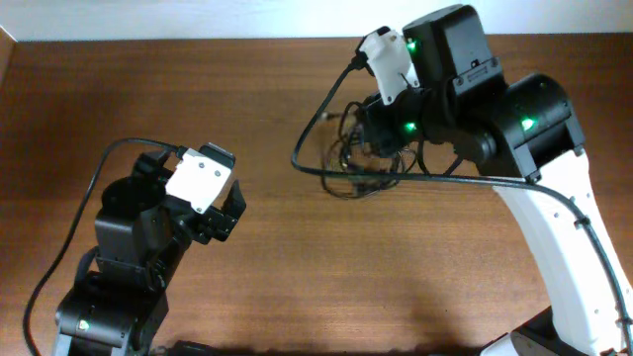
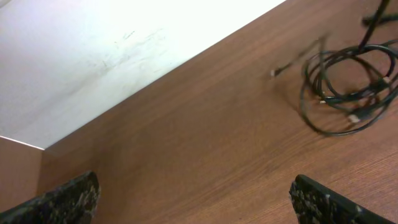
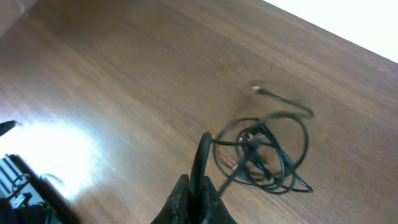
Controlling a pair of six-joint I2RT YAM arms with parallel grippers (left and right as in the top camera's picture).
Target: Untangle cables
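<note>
The left gripper (image 1: 223,213) stands at the left of the table (image 1: 247,99), well apart from the cables (image 1: 361,168). Its jaws are spread as wide as they go. In the left wrist view its 2 fingers (image 2: 68,199) sit at the bottom corners of the picture, with only bare wood of the table (image 2: 205,124) between them. This left gripper (image 2: 196,186) holds nothing and touches nothing. The cables (image 2: 351,87) lie at the far right of that view as a loose bundle of thin black loops, with 1 plug end (image 2: 273,73) trailing out to the left of them.

In the overhead view the cables lie right of the table's middle, toward its far edge, directly under the right gripper (image 1: 381,138), whose wrist hides most of the fingertips. The arm's own thicker cord (image 1: 316,119) curves round the left side of the bundle.

The right wrist view shows the right gripper (image 3: 196,193) with its jaws pressed fully together. A strand of the cables (image 3: 267,152) is pinched between the tips; it rises from them and bends over into the tangled loops just beyond. The loops look slightly blurred, and I cannot tell whether they rest on the table (image 3: 124,81) or hang just above it. The plug end (image 3: 255,89) lies beyond the bundle.
</note>
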